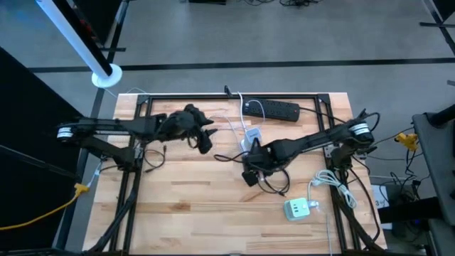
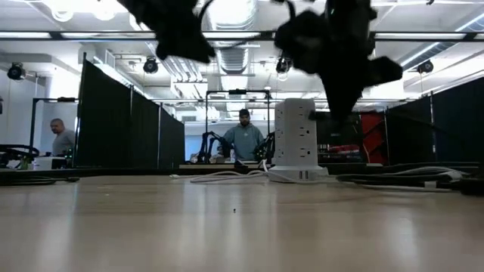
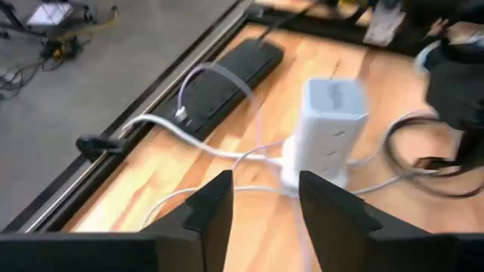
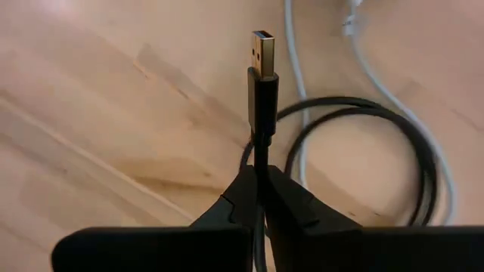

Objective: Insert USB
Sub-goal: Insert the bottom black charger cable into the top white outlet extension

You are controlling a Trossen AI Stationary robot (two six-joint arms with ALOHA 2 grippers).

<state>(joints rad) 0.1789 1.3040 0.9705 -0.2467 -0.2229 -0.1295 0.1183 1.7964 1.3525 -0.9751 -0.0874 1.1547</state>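
We held the USB plug (image 4: pixel 262 72) in our right gripper (image 4: pixel 261 198), whose fingers were pinched tight on the black cable (image 4: pixel 393 143) just behind the plug's moulded collar, the gold metal tip pointing forward over the wooden table (image 1: pixel 185 213). Seen from above, that gripper (image 1: pixel 250 173) hung near the middle of the table, just beside the white power tower (image 1: pixel 252 137), with the slack cable looped loosely on the boards below it.

Our left gripper (image 3: pixel 265 200) was moving on the tower's other side, its fingers (image 3: pixel 215 200) parted by a narrow gap and holding nothing, facing the tower (image 3: pixel 325 128). A black power strip (image 1: pixel 274 109) lay near the table's far edge, a white charger (image 1: pixel 298 208) near the front right corner. Two people stood in the room beyond the table.

We judged the plug light and rigid, the cable behind it limp, so a grip back on the cord would let the tip wobble or buckle under a push. The collar seemed the better place to take hold. The tower looked light enough to slide when pressed, so the free gripper would likely have had to brace it.
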